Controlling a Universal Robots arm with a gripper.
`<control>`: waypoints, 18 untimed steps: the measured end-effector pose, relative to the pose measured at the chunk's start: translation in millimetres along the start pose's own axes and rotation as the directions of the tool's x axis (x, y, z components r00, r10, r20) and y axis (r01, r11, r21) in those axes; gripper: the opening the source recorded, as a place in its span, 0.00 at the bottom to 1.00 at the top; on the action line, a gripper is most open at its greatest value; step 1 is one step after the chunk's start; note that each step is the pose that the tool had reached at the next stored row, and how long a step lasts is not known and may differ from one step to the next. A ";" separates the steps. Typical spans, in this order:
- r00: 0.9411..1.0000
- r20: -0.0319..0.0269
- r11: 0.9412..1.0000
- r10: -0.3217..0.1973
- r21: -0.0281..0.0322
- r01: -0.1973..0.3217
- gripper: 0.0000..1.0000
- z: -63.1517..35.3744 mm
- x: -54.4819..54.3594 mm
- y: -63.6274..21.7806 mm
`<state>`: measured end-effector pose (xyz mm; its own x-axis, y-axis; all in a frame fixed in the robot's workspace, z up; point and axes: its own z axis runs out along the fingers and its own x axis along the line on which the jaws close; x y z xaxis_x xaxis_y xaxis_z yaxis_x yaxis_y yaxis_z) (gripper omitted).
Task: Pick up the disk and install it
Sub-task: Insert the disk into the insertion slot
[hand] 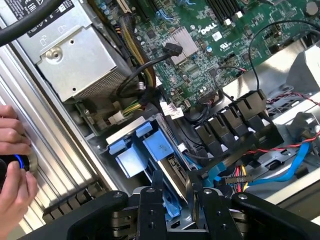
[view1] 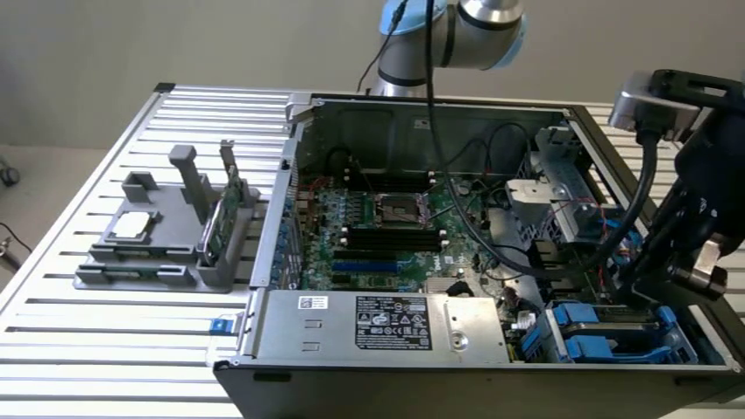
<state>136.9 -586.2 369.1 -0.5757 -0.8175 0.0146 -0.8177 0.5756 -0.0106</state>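
A slatted metal worktop (view1: 105, 358) carries an open computer case (view1: 466, 384) lying on its side, and this takes up most of the exterior view. The robot arm (view1: 466, 22) enters at the upper centre of that view. Its dark wrist hangs over the lower right corner of the case, where the blue-framed drive bay (view1: 605, 336) sits. To the exterior view's left of the bay is the silver power supply (view1: 396, 323), and above that is the green motherboard (view1: 385, 236). Well apart, at the exterior view's left on the worktop, a grey fixture (view1: 152, 249) holds other parts. In the wrist view the hand (hand: 173, 200) points straight down into the bay. The disk (hand: 172, 162) stands on edge there, directly under the hand. Its thin silver-grey edge faces the camera, and its long axis appears to run down into the bay, away from the hand. The two black fingers (hand: 149, 200) are apart above the disk and not pressed against it, so the hand is not pinching it. A blue carrier piece (hand: 135, 155) sits just beside the disk, on the side towards the power supply. On the other side, a row of black connectors (hand: 235, 120) and loose black, red and blue cables (hand: 280, 165) lie near the bay, so there is little open room that way. The freest path looks to be straight along the disk's own axis. A person's hand (hand: 12, 165) is over the slatted worktop, apart from the bay, on a small device with a blue ring.
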 end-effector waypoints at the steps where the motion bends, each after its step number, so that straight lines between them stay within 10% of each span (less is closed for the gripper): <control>1: 1.000 0.000 1.000 0.018 0.000 -0.018 0.33 0.0 0.0 0.0; 10: 0.984 -0.002 0.984 0.179 -0.002 -0.179 0.33 0.0 0.0 0.0; 18: 0.948 -0.004 0.948 0.318 -0.004 -0.318 0.33 0.0 0.0 0.0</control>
<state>136.9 -586.3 369.1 -0.8061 -0.5916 0.0146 -0.5917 0.8061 -0.0106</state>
